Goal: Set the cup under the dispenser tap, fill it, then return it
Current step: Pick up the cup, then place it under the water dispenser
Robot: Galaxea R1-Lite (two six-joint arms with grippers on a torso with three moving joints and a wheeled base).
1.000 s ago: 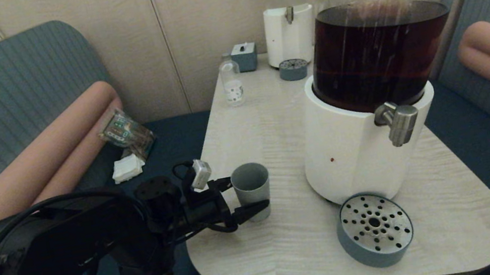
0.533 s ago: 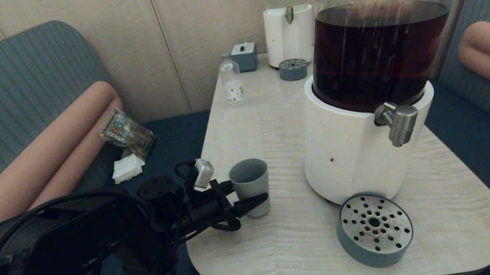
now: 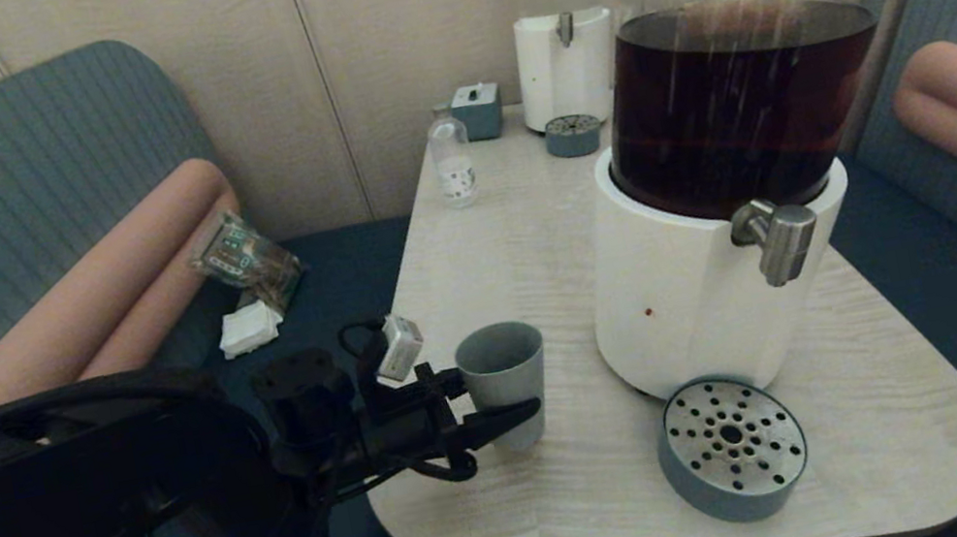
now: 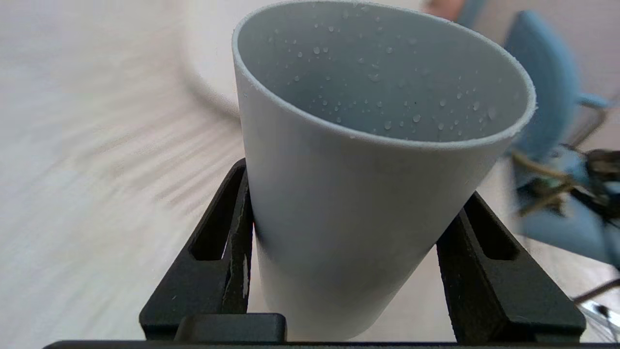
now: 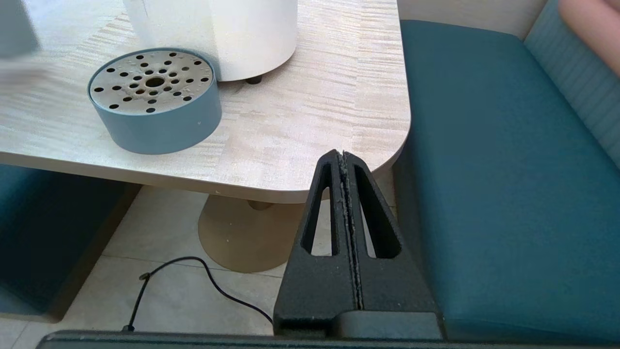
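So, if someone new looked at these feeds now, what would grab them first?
Probably the large white-based dispenser with dark brown liquid, right of centre on the pale wood table. Next, the left gripper clamping the small grey-blue tapered cup near the table's left edge, droplets inside.

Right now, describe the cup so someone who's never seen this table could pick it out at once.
Start at the big white-based dispenser of dark brown liquid on the pale wood table. To its left, near the table's edge, the cup sits gripped in the left end effector. It is a plain grey-blue tapered tumbler without a handle, unlike the clear labelled bottle farther back.
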